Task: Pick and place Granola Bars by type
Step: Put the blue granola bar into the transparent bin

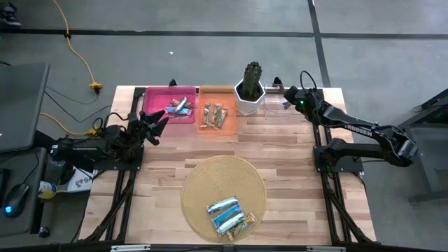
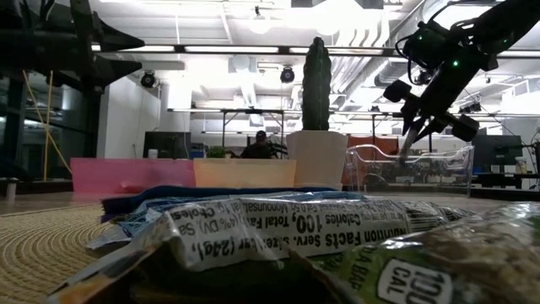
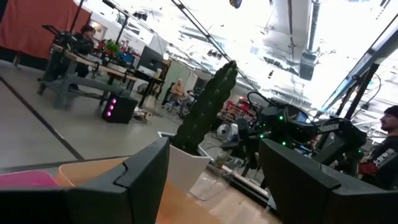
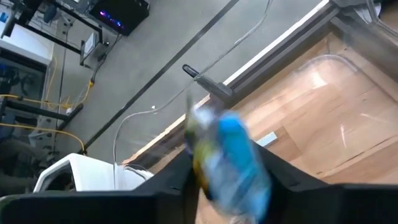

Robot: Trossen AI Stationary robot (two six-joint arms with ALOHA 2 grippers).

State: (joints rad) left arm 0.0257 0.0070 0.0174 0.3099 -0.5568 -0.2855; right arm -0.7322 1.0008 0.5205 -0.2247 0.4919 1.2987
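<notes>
my right gripper (image 1: 287, 98) hangs over the clear tray (image 1: 276, 98) at the far edge of the tabletop (image 1: 294, 154), just beside the cactus (image 1: 251, 78) in its white pot. the wrist view shows my fingers opening on a blue-wrapped bar (image 4: 230, 158), letting it go above the tray floor. my left gripper (image 1: 159, 126) waits near the pink tray (image 1: 157, 94), fingers apart, nothing between them. tally so far: the pink tray holds a few blue-and-white bars (image 1: 180, 106), the orange tray (image 1: 231, 105) holds several brown bars (image 1: 213, 115), and the clear tray looks bare. left to sort: a small pile of bars (image 1: 227, 215) sits on the woven mat (image 1: 203, 182) at the near edge. i judge the job past halfway, with this drop and that pile to go.
</notes>
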